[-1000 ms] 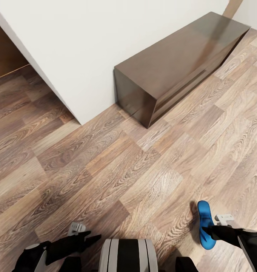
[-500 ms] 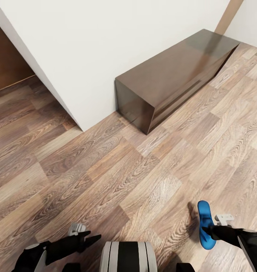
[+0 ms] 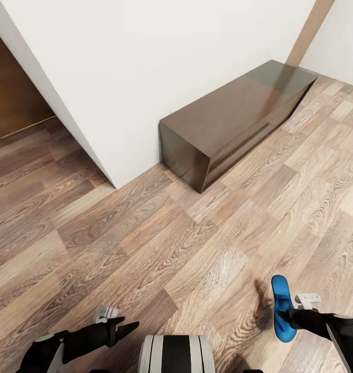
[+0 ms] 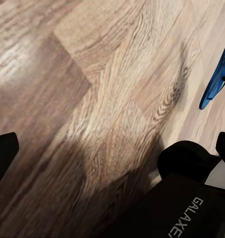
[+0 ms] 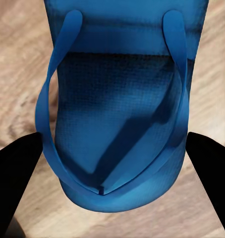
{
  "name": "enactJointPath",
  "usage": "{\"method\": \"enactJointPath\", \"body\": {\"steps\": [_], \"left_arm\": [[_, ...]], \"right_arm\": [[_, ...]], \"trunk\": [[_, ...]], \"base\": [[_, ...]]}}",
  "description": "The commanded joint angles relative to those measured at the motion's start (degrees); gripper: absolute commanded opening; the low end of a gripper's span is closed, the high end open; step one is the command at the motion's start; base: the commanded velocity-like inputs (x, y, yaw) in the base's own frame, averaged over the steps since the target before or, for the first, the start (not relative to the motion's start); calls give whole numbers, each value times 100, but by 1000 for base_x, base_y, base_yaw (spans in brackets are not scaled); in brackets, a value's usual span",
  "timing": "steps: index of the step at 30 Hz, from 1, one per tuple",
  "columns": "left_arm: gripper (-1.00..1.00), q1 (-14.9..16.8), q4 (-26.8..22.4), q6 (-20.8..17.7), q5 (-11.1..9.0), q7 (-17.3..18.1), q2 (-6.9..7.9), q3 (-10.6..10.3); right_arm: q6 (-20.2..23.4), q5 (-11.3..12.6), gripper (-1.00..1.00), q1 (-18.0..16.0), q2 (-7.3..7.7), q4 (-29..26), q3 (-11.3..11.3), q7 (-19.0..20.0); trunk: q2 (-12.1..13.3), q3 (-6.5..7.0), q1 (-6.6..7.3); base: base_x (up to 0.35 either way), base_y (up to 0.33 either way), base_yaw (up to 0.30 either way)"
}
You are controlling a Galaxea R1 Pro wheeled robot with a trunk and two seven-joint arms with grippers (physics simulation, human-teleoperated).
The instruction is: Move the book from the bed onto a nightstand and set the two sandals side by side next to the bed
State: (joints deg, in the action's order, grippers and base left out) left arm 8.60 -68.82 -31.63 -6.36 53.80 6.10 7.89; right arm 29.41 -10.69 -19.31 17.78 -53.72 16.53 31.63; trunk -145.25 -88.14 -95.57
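At the near right of the head view, the right gripper (image 3: pixel 286 314) holds one blue sandal (image 3: pixel 282 307) above the wood-plank floor (image 3: pixel 160 243); the right wrist view has its fingers on either side of the sandal's strap end. Near left, the left gripper (image 3: pixel 125 327) holds nothing, its fingers spread wide apart. Farther off, a dark brown cabinet (image 3: pixel 233 119) stands against the white wall (image 3: pixel 145 62).

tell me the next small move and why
Probably keep driving or turning the base to find the bed. The right end effector carries one blue sandal above the wood floor; ahead stand a white wall and a long dark bench, so setting it down here seems premature.
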Motion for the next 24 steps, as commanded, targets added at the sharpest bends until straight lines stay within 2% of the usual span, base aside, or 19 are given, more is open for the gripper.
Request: {"method": "enactJointPath", "body": {"steps": [1, 24], "left_arm": [[100, 1, 0, -45, -32, 7, -1, 2], [100, 1, 0, -45, -32, 11, 4, 2]], "right_arm": [[15, -65, -100, -2, -3, -7, 17, 54], [12, -47, -100, -2, -3, -68, 42, 63]], "trunk": [[0, 20, 3], [31, 529, 63]], "base": [[0, 0, 0], [0, 0, 0]]}}
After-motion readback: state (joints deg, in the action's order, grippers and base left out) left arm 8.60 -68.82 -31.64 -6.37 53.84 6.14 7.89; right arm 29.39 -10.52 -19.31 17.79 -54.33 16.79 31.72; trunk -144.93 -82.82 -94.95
